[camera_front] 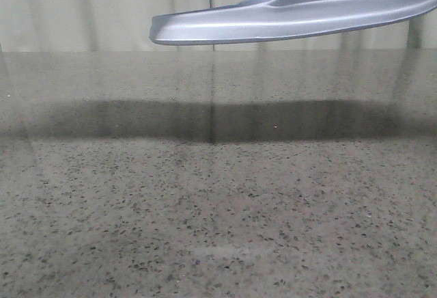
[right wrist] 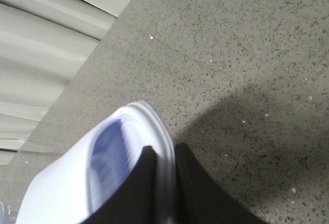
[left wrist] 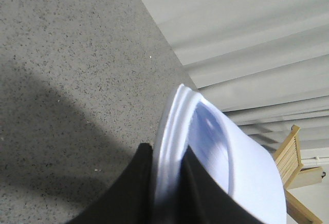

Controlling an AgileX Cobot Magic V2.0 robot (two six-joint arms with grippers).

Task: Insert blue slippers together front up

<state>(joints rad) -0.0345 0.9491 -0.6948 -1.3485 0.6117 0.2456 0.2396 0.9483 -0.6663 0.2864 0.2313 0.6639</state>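
A speckled grey stone surface (camera_front: 218,216) runs back to pale pleated curtains (camera_front: 75,7), and nothing rests on the stretch the front camera shows — only a broad dark shadow lies across it. The blue slippers are both off the surface: in the front view one slipper (camera_front: 300,14) hangs at about one o'clock, sole edge roughly level, its triangular cutout showing, and its far end cut off by the frame. The left pincer (left wrist: 167,183) is clamped on the rim of a slipper (left wrist: 221,167), its two black fingers (left wrist: 131,188) pressed either side of the pale edge; the right pincer (right wrist: 162,183) grips the rim of a slipper (right wrist: 82,178) the same way, one finger (right wrist: 205,193) outside and one inside. I judge the hazard to be these thin edge grips: soft foam held by a rim could twist or slip out when the two are pushed together, and if the toes are not lined up one strap may jam against the other instead of nesting. Much is hidden — the arms never appear in the front view, I cannot tell which arm carries the slipper seen there, whether the second slipper is close to it, or which way each toe points. A wooden slatted frame (left wrist: 290,154) beyond the curtain is only partly visible.
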